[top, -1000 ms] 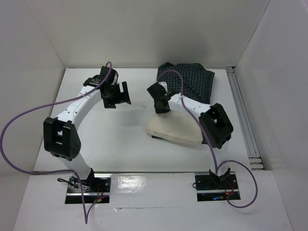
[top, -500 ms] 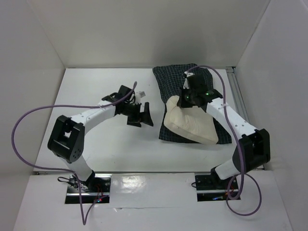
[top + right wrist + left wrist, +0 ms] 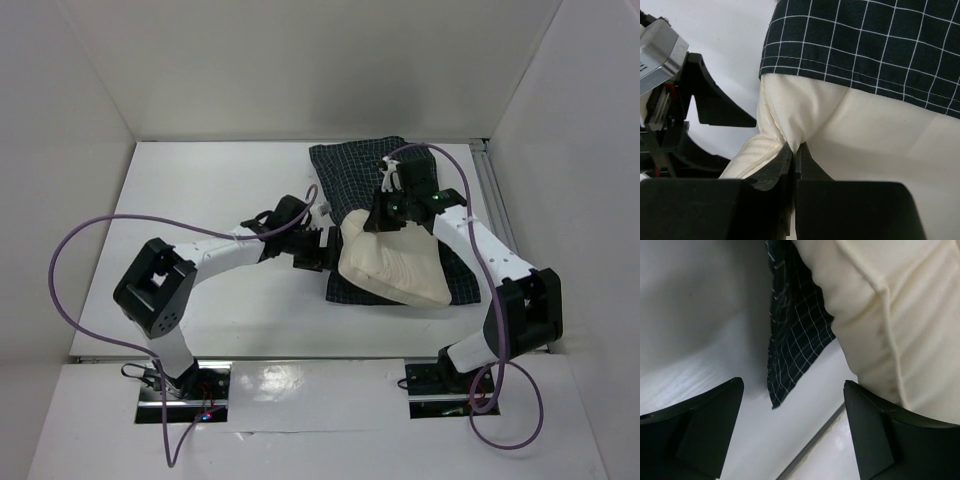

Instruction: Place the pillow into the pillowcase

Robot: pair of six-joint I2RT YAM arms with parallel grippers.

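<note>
The cream pillow [image 3: 392, 265] lies on top of the dark checked pillowcase [image 3: 350, 175], which is spread flat at the back right. My right gripper [image 3: 385, 222] is shut on a pinch of the pillow's far edge [image 3: 799, 131], next to the pillowcase hem [image 3: 860, 55]. My left gripper [image 3: 322, 250] is open and empty, low over the table at the pillow's left side. In the left wrist view a corner of the pillowcase [image 3: 792, 347] and the pillow [image 3: 900, 310] lie between and beyond its fingers [image 3: 710, 430].
White walls enclose the table on three sides. A metal rail [image 3: 505, 250] runs along the right edge. Purple cables loop off both arms. Bare table [image 3: 200, 190] lies to the left of the left arm.
The right gripper has shifted the pillow slightly right on the pillowcase. The left arm has swung right, from the table's middle to the pillow's left edge.
</note>
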